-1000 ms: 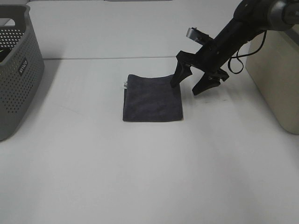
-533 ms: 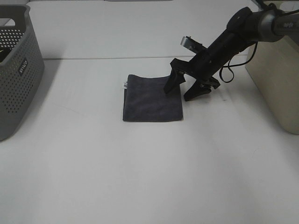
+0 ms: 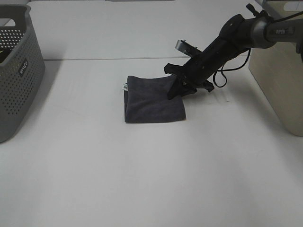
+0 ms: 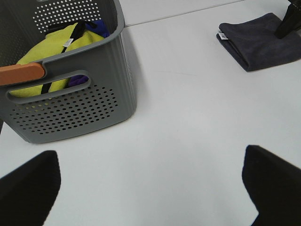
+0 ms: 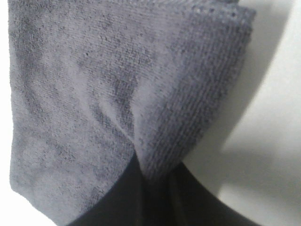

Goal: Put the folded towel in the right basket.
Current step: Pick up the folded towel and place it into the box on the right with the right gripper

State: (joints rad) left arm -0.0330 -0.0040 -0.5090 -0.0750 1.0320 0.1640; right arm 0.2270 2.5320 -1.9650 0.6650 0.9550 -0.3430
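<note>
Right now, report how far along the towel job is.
Done: the right claw is down at the folded towel's right edge. In hand: it pinches that edge, while the towel lies flat on the table. Left: lift it, carry it over and drop it in the right basket.

In the exterior high view the left edge cuts off the grey perforated basket and the right edge the beige basket. The right gripper has its fingertips hidden against the folded towel, whose tag is too small to read. In the right wrist view the towel runs past the picture's edges and the fingers are a dark blur. The left gripper shows only as two blurred black shapes, cut by the picture's edge.
</note>
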